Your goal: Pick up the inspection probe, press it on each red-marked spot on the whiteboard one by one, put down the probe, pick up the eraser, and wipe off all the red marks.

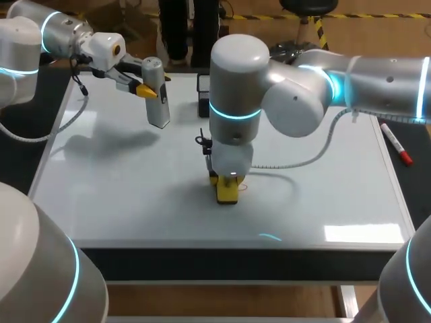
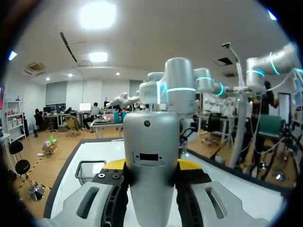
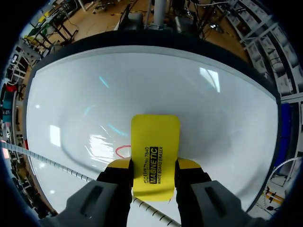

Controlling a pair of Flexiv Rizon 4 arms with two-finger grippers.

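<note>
Right claw (image 3: 154, 165): closed on the yellow eraser (image 3: 155, 151), one finger on each long side, gripping the rear half. The front half sticks out ahead.
Eraser position: flat on the whiteboard (image 1: 135, 202), near board centre, a touch toward 6 o'clock.
Eraser handling: looks light, with a stiff plastic shell and probably a soft wiping face below. The side grip looks sound. Press evenly or it may ride up on one edge.
Red mark (image 3: 122, 151): thin loop just beside the eraser's side, not yet wiped.
Marker (image 1: 396, 144): on the counter (image 1: 421, 175), just off the board's 3 o'clock edge.
Left claw (image 2: 151, 166): clamped on the inspection probe (image 2: 151, 156), a yellow tip either side of its body.
Probe position: upright at 11 o'clock on the board. Can't tell if the base touches.
Probe handling: rigid with a smooth grey casing, likely slippery. Mid-body is the place to hold it.
Basket (image 1: 204, 94): black, at the 12 o'clock far edge.
</note>
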